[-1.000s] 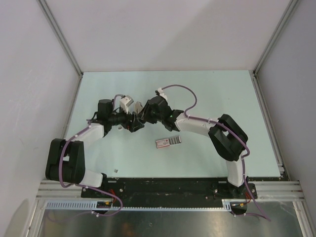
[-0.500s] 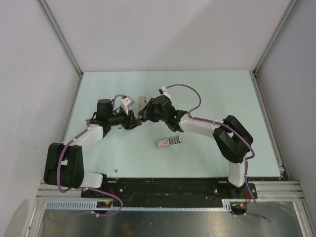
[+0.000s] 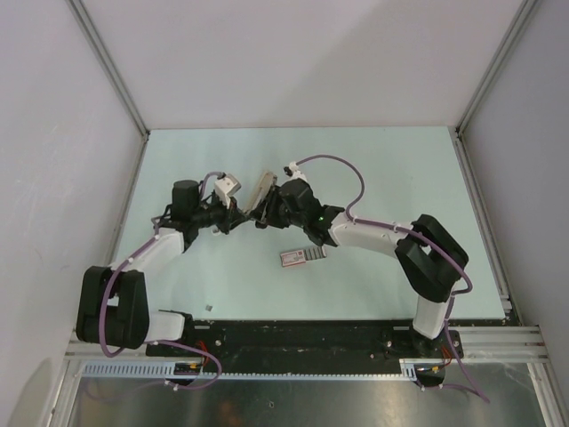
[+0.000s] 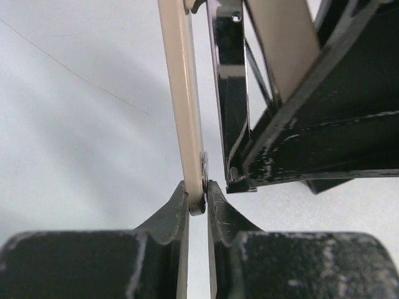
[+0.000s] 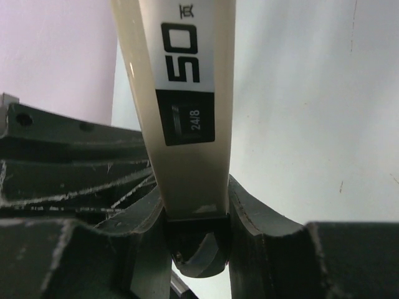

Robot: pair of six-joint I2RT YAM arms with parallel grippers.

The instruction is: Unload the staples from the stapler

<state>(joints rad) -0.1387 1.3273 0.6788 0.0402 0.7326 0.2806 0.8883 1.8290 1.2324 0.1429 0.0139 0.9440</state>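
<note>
My left fingers point(image 4: 168, 218) were pressed almost together, pinching the lower end of the thin beige strip of the stapler point(image 4: 184, 106), so the left gripper point(image 4: 198, 200) had only that narrow edge between its tips. Just right of that strip, with a slim gap between, stood the shiny metal channel point(image 4: 227, 93) with a thin spring inside it; I could not tell whether any staples sat in it. My right gripper point(image 5: 194, 218) was clamped on the stapler's wider beige top point(image 5: 184, 93), one finger against each long edge, below the printed "50" and "24/8" marks, with a black end showing between the tips. From above, the stapler point(image 3: 261, 191) was held off the tabletop point(image 3: 400, 169) between the two grippers, tilted, a little left of the middle, the left gripper point(image 3: 236, 218) meeting it from the left and the right gripper point(image 3: 269, 212) from the right. A flat red-and-white box point(image 3: 303, 256) lay on the near side just beside my right wrist, apart from the stapler. A tiny grey speck point(image 3: 210, 308) lay close to the near edge by my left base; I could not tell what it was. Bare tabletop ran from the stapler to the rear wall point(image 3: 302, 62) and widely toward the right edge, while my left arm stood nearer the left edge.
</note>
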